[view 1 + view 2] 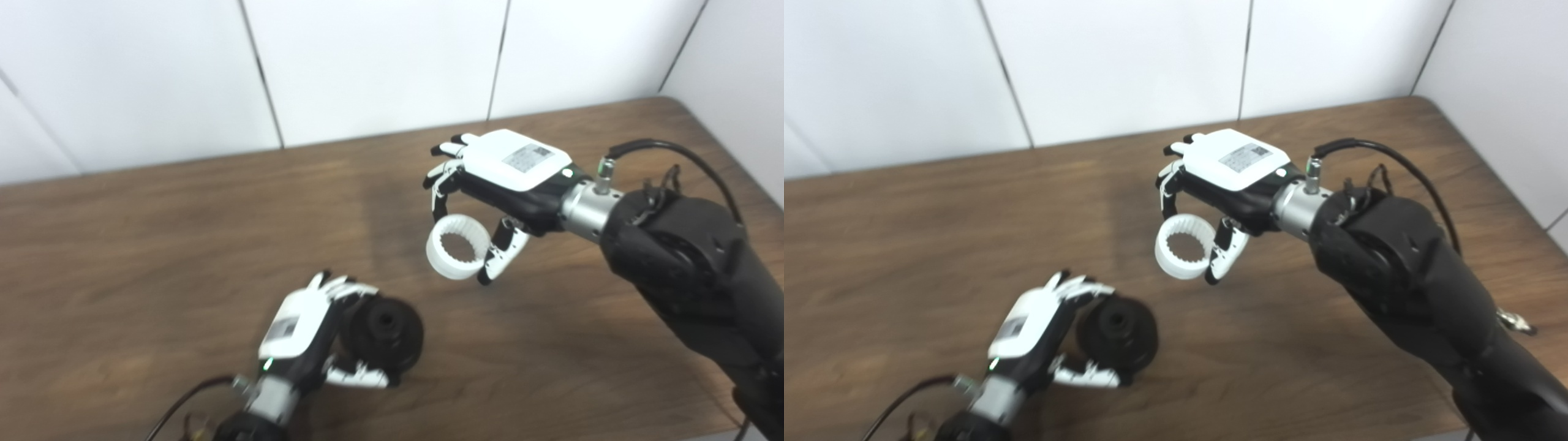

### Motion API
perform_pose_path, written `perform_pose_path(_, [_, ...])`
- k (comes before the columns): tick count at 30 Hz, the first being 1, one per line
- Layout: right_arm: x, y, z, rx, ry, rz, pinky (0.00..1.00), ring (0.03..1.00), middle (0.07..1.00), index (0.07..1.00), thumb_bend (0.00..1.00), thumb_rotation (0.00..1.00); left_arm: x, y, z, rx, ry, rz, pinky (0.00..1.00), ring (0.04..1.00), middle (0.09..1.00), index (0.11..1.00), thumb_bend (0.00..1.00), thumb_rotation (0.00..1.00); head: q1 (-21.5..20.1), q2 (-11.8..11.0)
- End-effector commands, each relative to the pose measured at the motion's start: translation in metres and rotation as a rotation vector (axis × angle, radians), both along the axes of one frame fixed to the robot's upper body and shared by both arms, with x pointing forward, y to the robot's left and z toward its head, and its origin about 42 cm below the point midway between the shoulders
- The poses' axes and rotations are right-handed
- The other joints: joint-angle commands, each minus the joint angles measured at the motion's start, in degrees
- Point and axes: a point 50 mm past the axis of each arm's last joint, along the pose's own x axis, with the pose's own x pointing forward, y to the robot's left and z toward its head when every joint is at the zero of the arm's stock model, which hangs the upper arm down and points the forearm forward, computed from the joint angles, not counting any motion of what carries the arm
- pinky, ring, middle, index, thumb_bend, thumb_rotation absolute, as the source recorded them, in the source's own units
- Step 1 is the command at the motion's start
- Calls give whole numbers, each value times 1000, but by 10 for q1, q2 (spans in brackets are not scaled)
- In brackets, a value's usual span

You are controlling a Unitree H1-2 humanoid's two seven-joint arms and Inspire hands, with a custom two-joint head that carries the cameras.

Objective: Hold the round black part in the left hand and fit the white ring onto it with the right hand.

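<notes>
My feed is bright and even, the light seemingly from overhead. The table (153,245) carries a pale sheen in a band below the right hand (490,177), and soft, diffuse shadows lie under its fingers (438,184) and beneath the ring (456,247). The white shell on that hand is nearly blown out. The left hand (1029,331) looks smeared, its fingers soft-edged, worse in my right eye view. The part (1118,334) reads as dark, with little detail.
</notes>
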Motion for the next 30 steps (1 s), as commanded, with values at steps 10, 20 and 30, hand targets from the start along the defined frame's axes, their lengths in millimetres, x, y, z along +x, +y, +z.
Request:
perform_pose_path(10, [-23, 21, -8, 53, -5, 100, 1000, 979, 827, 483, 521, 148, 8, -15, 9, 66, -85, -16, 972, 859, 776, 482, 524, 55, 33, 19])
perform_pose_path(20, [-28, 27, -28, 71, 30, 101, 1000, 963, 821, 483, 523, 146, 9, -20, 13, 78, -72, -19, 982, 867, 775, 482, 523, 55, 33, 28])
perform_pose_path(30, [-20, 33, -46, 78, 56, 80, 1000, 964, 828, 484, 525, 142, 9, -20, 15, 83, -66, -25, 988, 872, 774, 482, 523, 57, 28, 31])
